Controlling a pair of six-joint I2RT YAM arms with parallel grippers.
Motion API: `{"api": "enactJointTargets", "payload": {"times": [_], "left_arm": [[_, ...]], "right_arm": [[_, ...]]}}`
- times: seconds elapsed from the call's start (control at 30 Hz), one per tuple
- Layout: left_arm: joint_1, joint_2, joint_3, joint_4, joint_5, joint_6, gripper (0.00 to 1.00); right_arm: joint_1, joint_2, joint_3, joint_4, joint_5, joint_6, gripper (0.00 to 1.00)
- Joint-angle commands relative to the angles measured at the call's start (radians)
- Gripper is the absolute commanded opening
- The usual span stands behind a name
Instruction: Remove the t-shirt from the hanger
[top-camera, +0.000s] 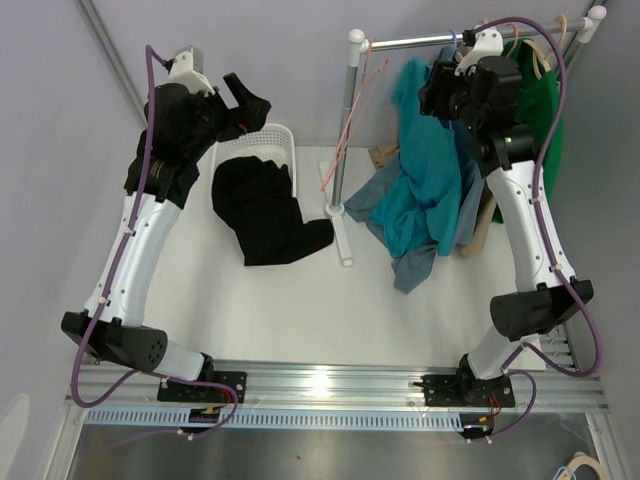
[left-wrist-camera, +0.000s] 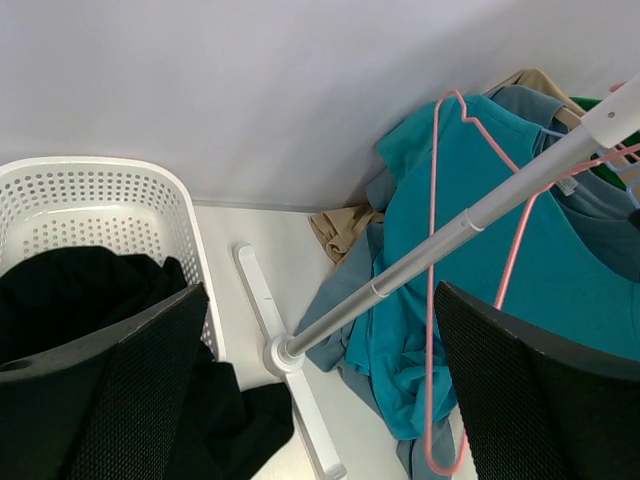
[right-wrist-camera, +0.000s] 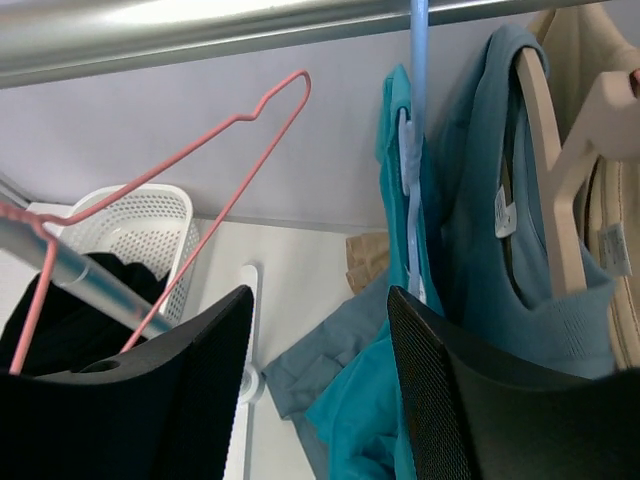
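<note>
The right gripper (right-wrist-camera: 320, 300) was released; the teal t-shirt (right-wrist-camera: 393, 140) hung on its blue hanger (right-wrist-camera: 418, 60) just ahead of it; the left gripper (left-wrist-camera: 320, 300), also released, was well apart.

We see a teal t-shirt (top-camera: 420, 190) drooping from the rail (top-camera: 410, 42), a bare pink hanger (top-camera: 362, 100) beside it, and black cloth (top-camera: 262, 210) spilling from a white basket (top-camera: 270, 130).

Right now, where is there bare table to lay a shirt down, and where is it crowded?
Bare: the wide near strip of table between the black garment, the teal shirts and the near edge. Crowded: far left, basket and garment; far right, shirts draped beneath the rail.
</note>
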Motion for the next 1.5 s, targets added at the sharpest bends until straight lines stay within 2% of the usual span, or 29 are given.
{"api": "enactJointTargets", "payload": {"times": [0.0,0.3,0.53,0.67,0.8,0.87,0.9,0.93,0.97,1.23,1.4,1.47], "left_arm": [[-0.009,-0.046,-0.021,0.027,-0.002,-0.003,1.0],[-0.012,-0.074,-0.061,0.036,-0.009,0.005,0.99],[-0.014,-0.097,-0.078,0.039,-0.006,0.013,1.0],[-0.014,-0.109,-0.092,0.059,-0.015,0.016,0.99],[-0.014,-0.109,-0.074,0.033,-0.031,0.022,0.99],[-0.014,-0.13,-0.1,0.064,-0.034,0.013,0.99],[-0.014,-0.137,-0.109,0.078,-0.028,0.014,1.0],[-0.014,-0.14,-0.117,0.087,-0.025,0.016,0.99],[-0.014,-0.141,-0.115,0.093,-0.026,0.017,1.0],[-0.014,-0.14,-0.123,0.105,-0.022,0.022,1.0],[-0.051,-0.161,-0.123,0.105,-0.06,0.05,0.99],[-0.067,-0.192,-0.142,0.133,-0.075,0.057,0.99]], "right_arm": [[-0.006,-0.101,-0.032,0.06,-0.032,0.011,0.61],[-0.015,-0.097,-0.023,0.046,0.02,-0.017,0.65],[-0.02,0.02,0.086,0.02,0.026,-0.043,0.66],[-0.021,0.061,0.1,0.085,0.025,-0.054,0.64],[-0.024,0.127,0.165,0.077,0.054,-0.034,0.59],[-0.023,0.14,0.155,0.114,0.069,-0.035,0.45],[-0.023,0.143,0.142,0.129,0.08,-0.038,0.34],[-0.023,0.147,0.134,0.146,0.095,-0.041,0.19],[-0.023,0.149,0.129,0.166,0.132,-0.041,0.0],[-0.014,0.13,0.169,0.217,0.118,-0.058,0.0],[0.005,0.078,0.197,0.195,0.083,-0.064,0.0],[0.017,0.042,0.197,0.142,0.135,-0.049,0.0]]}}
